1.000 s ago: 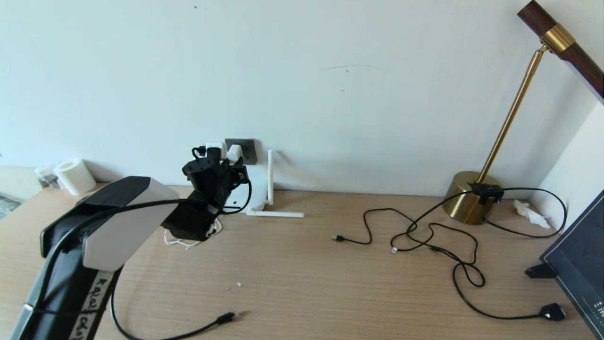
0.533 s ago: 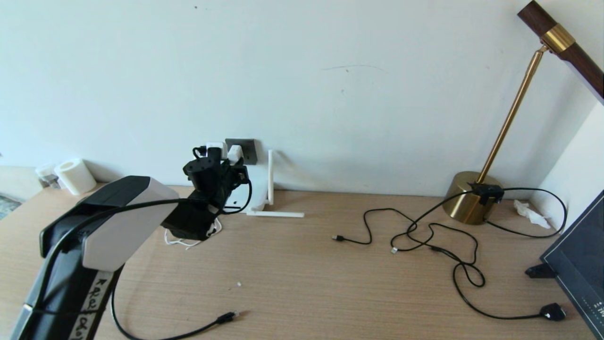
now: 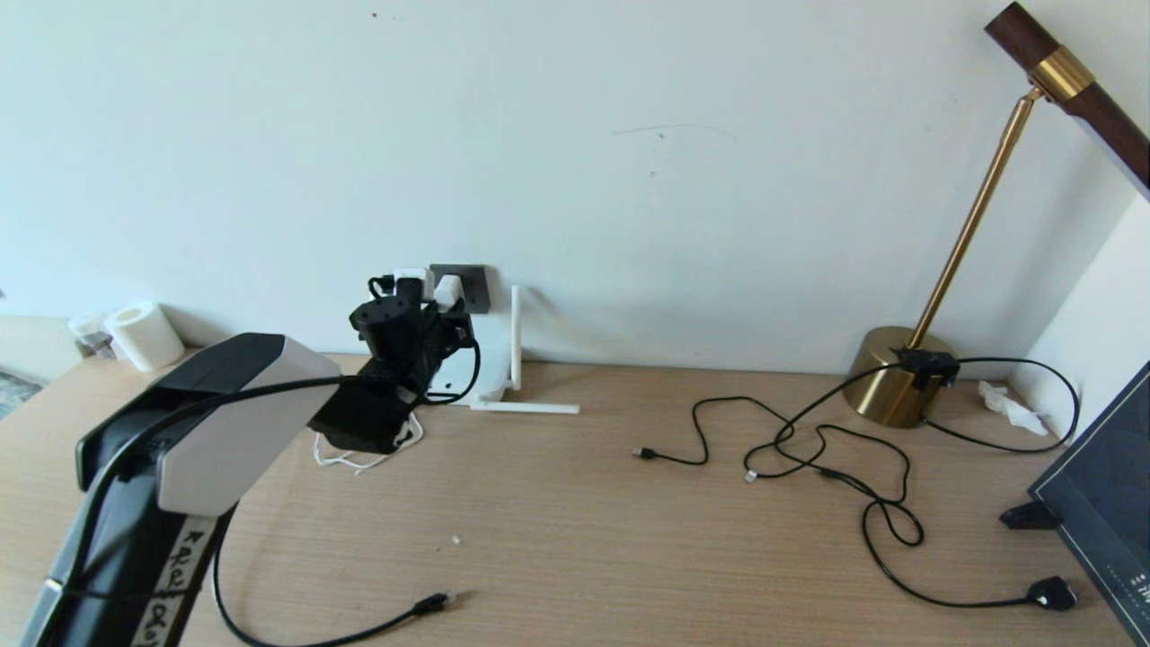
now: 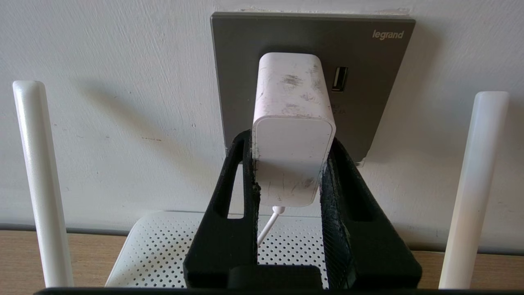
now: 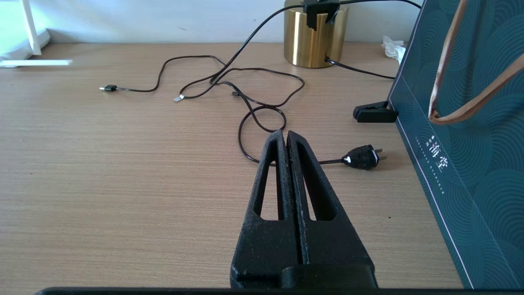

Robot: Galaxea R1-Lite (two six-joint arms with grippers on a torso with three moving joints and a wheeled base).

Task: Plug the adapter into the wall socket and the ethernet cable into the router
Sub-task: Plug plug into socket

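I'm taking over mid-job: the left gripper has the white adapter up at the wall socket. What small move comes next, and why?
Probably open the left gripper and draw back. The adapter, gripped on both sides, looks set against the wall socket, though its pins are hidden. The ethernet cable lies loose on the desk, not yet in the router. The right gripper is shut, idle.

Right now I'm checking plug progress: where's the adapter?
The adapter is at the wall socket, gripped by the left hand, above the router, left of centre in the head view.

No visible change since earlier frames.
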